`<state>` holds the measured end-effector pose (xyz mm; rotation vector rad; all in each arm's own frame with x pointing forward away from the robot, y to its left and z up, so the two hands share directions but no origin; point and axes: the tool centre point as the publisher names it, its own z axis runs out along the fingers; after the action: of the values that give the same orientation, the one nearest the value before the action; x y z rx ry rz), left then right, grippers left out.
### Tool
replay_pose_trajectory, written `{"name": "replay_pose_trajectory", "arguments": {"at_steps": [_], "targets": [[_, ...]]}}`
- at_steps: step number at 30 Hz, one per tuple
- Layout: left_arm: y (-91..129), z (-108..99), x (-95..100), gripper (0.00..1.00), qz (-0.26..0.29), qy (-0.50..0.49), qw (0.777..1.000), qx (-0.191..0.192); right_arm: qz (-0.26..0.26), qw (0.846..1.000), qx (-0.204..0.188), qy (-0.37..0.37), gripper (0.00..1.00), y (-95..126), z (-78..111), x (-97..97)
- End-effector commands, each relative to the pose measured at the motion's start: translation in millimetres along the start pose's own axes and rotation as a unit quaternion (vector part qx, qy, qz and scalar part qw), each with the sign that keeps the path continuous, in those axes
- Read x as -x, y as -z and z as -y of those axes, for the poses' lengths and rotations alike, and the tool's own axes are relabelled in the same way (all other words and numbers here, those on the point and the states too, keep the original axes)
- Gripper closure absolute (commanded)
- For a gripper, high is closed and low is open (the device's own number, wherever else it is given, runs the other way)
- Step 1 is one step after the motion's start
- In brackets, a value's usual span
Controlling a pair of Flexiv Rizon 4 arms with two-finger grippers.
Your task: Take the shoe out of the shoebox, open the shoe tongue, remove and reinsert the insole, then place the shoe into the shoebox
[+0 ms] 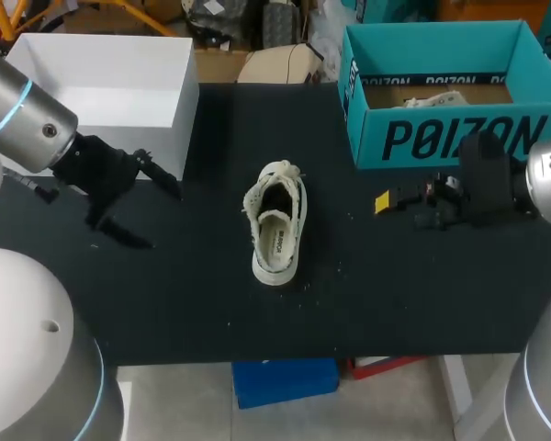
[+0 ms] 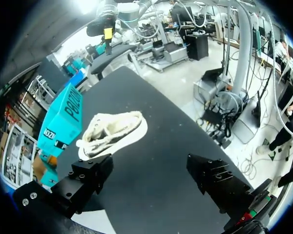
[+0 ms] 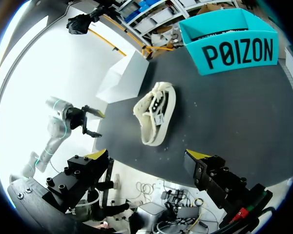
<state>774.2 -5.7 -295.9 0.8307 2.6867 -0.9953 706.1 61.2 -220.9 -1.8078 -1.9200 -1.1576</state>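
A cream sneaker (image 1: 276, 225) stands on its sole in the middle of the black table (image 1: 202, 303), heel toward the front edge, with its insole showing inside. The open teal shoebox (image 1: 436, 87) sits at the back right with paper in it. My left gripper (image 1: 142, 207) hovers open left of the shoe, holding nothing. My right gripper (image 1: 397, 208) is open and empty to the right of the shoe, in front of the shoebox. In the left wrist view the shoe (image 2: 112, 131) lies ahead of the open gripper (image 2: 151, 170). In the right wrist view the shoe (image 3: 156, 114) is ahead of the open gripper (image 3: 146, 158).
An open white box (image 1: 110, 83) stands at the back left, just behind my left gripper; the right wrist view shows this white box (image 3: 124, 78) beyond the shoe. The teal shoebox (image 3: 234, 44) is far ahead of my right gripper.
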Motion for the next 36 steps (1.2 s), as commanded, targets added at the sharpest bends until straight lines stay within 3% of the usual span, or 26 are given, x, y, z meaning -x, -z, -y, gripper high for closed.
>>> {"name": "replay_pose_trajectory", "arguments": {"at_steps": [1,4,14,36], "targets": [[-1.0,-9.7,-0.8,0.0,0.013,0.075,0.997,-0.026,0.0,1.0,0.0,0.0,0.0,-0.8,-0.3,-0.4],[3.5,-11.4,-3.7,0.0,0.022,0.098,0.994,-0.045,0.0,1.0,0.0,0.0,0.0,-0.8,-0.3,-0.4],[20.7,-29.5,-16.7,0.0,0.042,0.159,0.986,-0.018,0.0,1.0,0.0,0.0,0.0,-0.8,-0.3,-0.4],[20.7,-29.5,-16.7,0.0,0.042,0.159,0.986,-0.018,0.0,1.0,0.0,0.0,0.0,-0.8,-0.3,-0.4]]}}
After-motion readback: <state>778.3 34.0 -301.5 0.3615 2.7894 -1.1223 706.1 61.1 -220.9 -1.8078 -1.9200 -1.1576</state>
